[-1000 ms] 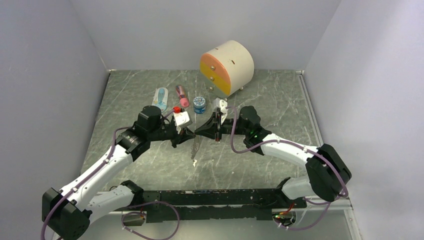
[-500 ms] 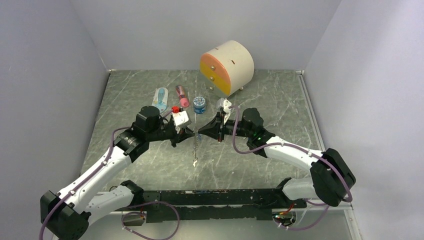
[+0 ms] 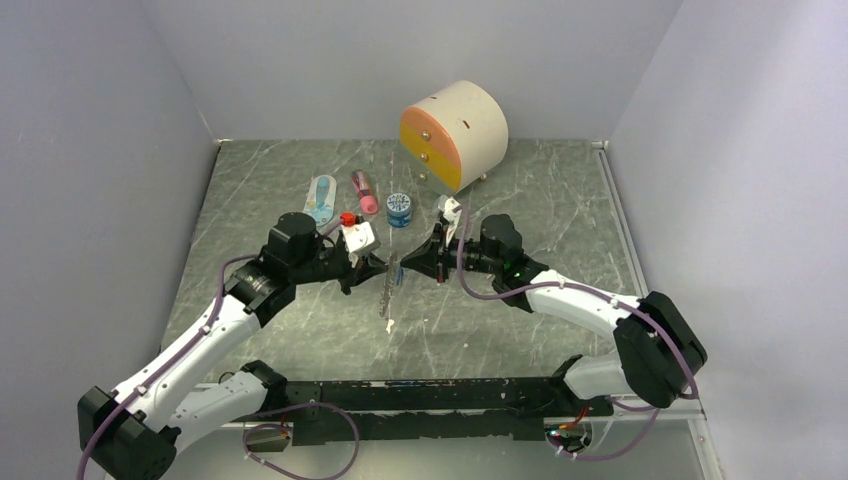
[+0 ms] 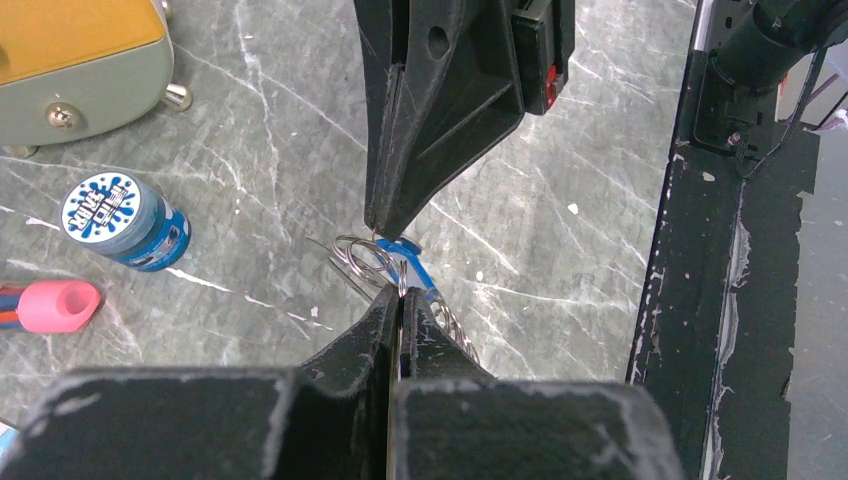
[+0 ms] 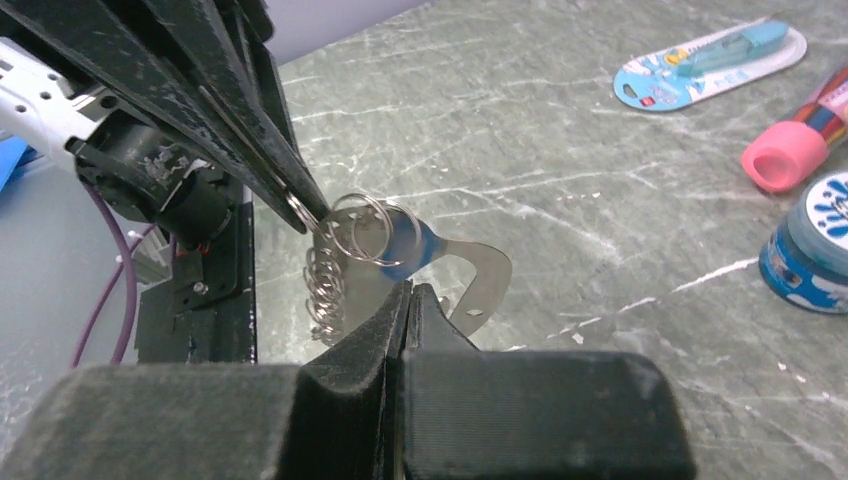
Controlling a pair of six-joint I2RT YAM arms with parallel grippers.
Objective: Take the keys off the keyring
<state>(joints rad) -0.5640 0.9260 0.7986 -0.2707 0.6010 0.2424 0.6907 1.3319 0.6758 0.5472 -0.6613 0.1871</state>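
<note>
Both pressed together: left gripper point(image 4: 400, 296) pinches the keyring point(image 5: 352, 228) at its tips, right gripper point(image 5: 410, 292) pinches the blue-tagged key point(image 5: 420, 247) just beyond. Pulling apart could slip the thin ring out, dropping everything.

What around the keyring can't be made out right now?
- Top view: keyring, too small, pinched between left claw and right claw.
- Left wrist: blue key, its blade hidden behind the left claw.
- Right wrist: whether the blue key is threaded on the keyring; overlapping wire hides it.
- Green key: in no view.
</note>
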